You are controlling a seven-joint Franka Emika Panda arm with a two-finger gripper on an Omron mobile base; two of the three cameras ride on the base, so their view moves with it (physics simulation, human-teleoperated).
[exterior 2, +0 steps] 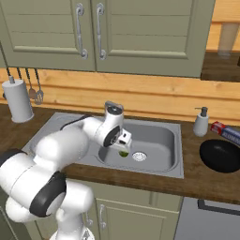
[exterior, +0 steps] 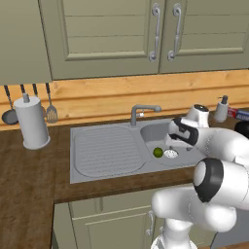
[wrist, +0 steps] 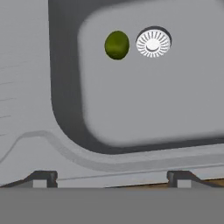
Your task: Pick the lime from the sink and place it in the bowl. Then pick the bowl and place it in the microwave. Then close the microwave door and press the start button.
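Tool (wrist: 111, 177) hangs over the near side of the sink (exterior: 104, 151). In the hand view its two dark tips sit wide apart at the bottom, nothing between them: released. In the left base view the fingertips show below the hand, apart; in the right base view the hand's white block covers the fingers, so spread can't be read there.

Lime (wrist: 117, 45) lies on the basin floor, just beside the drain (wrist: 153, 42) but apart from it. In the right base view the lime (exterior 2: 123, 153) is half hidden under the hand, only a green sliver showing. The left base view shows the lime (exterior: 157, 152) whole, left of the drain. It looks slightly oval in the hand view, long axis running roughly up-down in that picture; no stem end can be made out, so which way it points can't be told.

Tap (exterior: 144, 111) rises behind the basin; the arm cuts off the basin's right part in the left base view. Black bowl (exterior 2: 220, 155) on the counter (exterior 2: 201, 178), cut at the frame's right edge. Soap bottle (exterior 2: 201, 122) beside it. Paper towel roll (exterior: 31, 121) left of the drainboard.
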